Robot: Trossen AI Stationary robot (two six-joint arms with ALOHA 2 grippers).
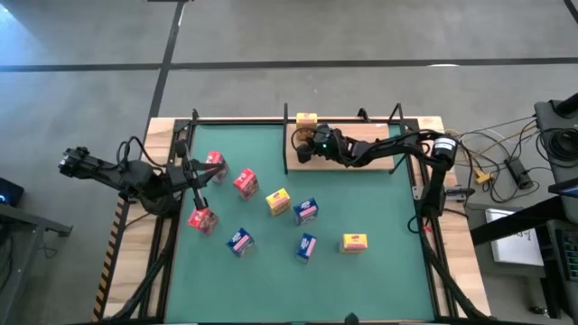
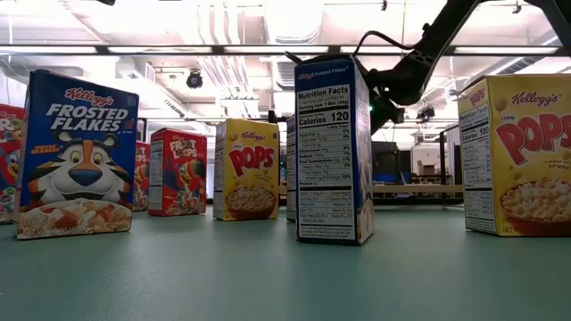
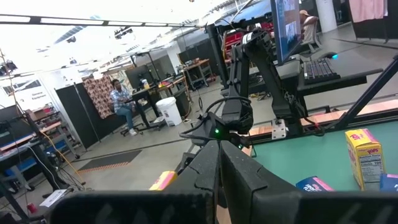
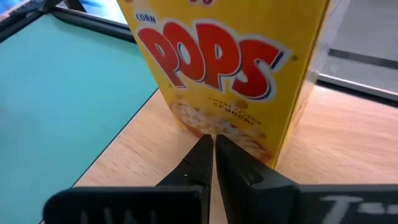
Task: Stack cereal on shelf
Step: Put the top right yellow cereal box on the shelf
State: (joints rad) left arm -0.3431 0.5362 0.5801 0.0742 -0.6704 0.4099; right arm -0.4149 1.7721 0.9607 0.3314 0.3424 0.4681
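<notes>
Shelf: light-wood board (image 1: 379, 164) with thin black posts, upper centre-right of the high view, at the far edge of the green surface (image 1: 271, 271).
Stocked item: one yellow cereal box (image 1: 306, 119) stands upright at the board's upper-left corner; probably placed tight in the corner so later boxes can line up beside it.
Unstocked items: eight boxes stand scattered on the mat, none on the board. Red ones (image 1: 245, 182) sit toward the left, a yellow one (image 1: 277, 201) at centre, blue ones (image 1: 306, 246) lower centre, another yellow (image 1: 354, 241) lower right.
Right end effector: (image 4: 213, 152) over the board just in front of the yellow box; fingers pressed together, gripping nothing. In the wrist view the tips sit close to the box's lower front face; contact cannot be confirmed.
Left end effector: (image 3: 219, 163) at the left edge of the mat in the high view, near the red boxes; fingers closed together, empty, waiting.
Progress, as judged: first of nine boxes delivered; stacking barely begun.
Next need, as judged: a closed right end effector must open before taking another box.
</notes>
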